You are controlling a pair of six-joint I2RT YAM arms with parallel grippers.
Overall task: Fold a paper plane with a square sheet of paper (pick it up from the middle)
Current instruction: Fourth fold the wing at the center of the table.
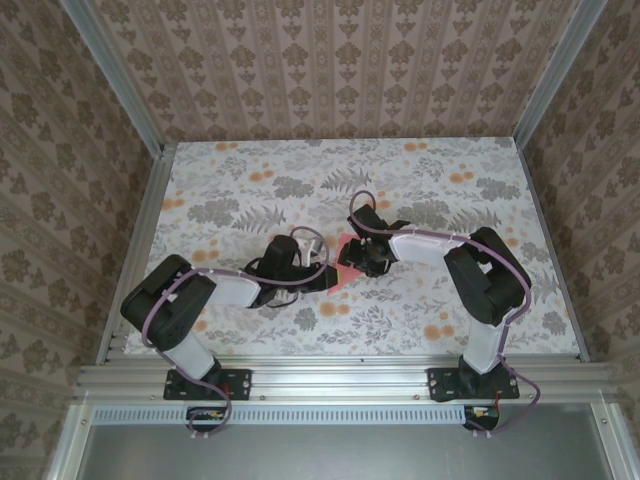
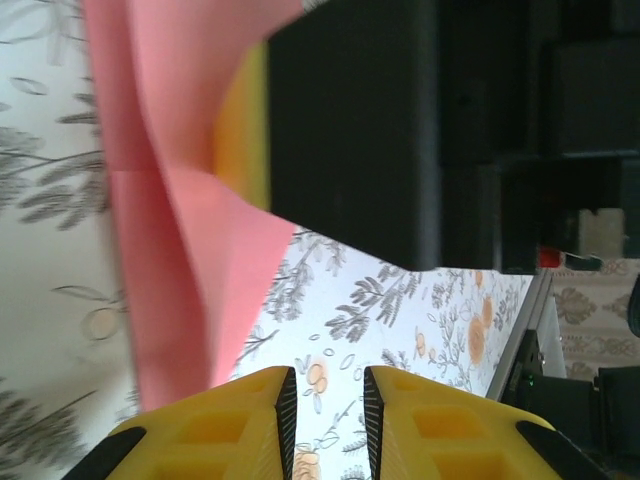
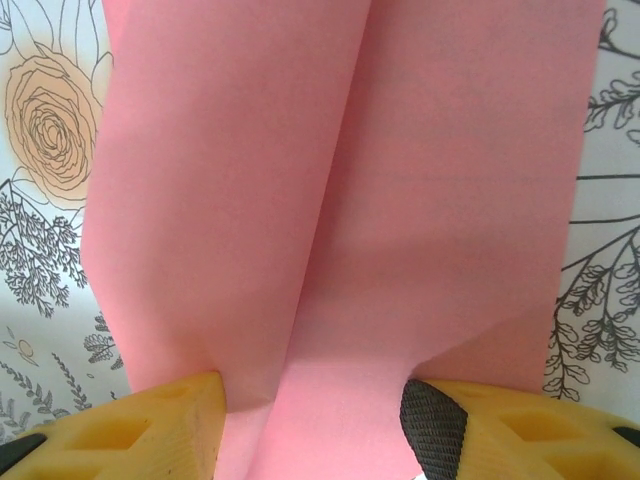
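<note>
The top external camera sits above and behind the arm bases [image 1: 205, 385], looking down over the whole floral table [image 1: 250, 170]. Each wrist camera peers past its own yellow fingers [image 2: 210, 430], very near the pink paper plane [image 3: 340, 200], which all three views share

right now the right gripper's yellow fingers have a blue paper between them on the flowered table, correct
Wrong colour: the paper is pink, not blue. The right wrist view shows it between the yellow fingers of the right gripper on the flowered table.

Pink paper plane [image 3: 340, 200], grey-and-orange floral tabletop [image 1: 250, 170]
</note>
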